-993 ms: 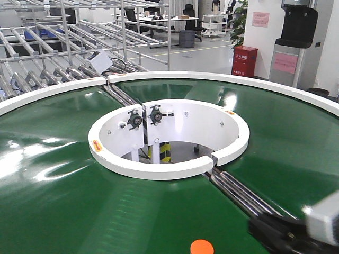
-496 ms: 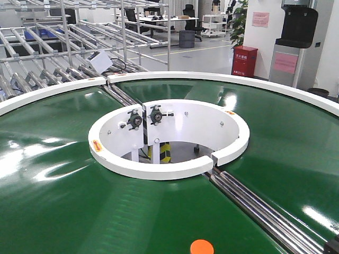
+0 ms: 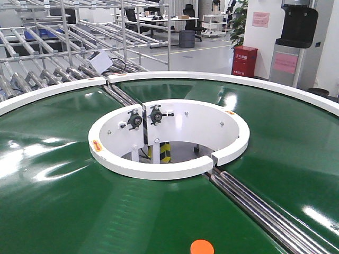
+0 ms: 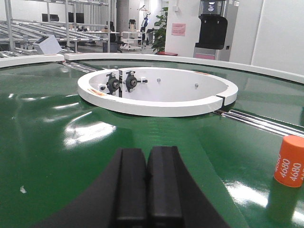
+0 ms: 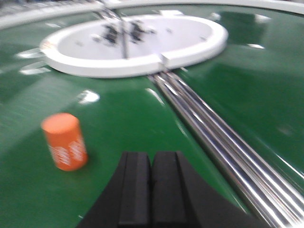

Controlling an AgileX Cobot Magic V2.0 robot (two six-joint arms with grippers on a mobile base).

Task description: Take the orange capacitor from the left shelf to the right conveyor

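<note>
Look at the white ring in the middle of the green conveyor; everything here sits around it. The orange capacitor stands on the green surface on your near side of the ring, well apart from it. In the front view you see only its round orange top, right at the bottom edge of the picture. In the left wrist view the capacitor stands upright, with white "4680" on its side. In the right wrist view it looks blurry, but it stands alone with bare green all around it.

The left gripper has its two black pads pressed together, with nothing between them. The capacitor is off to its right, not touching it. The right gripper is also pressed together and holds nothing. The capacitor is off to its left, apart from it.

There is a lot of open green surface between the capacitor and the ring. Shiny steel rails run in a gap from the ring toward the near right edge. The capacitor is near them but not on them.

The white outer rim curves around the far side. Inside the ring is a deep round hole with white walls and two small black parts on the wall. You cannot see much else in there.
</note>
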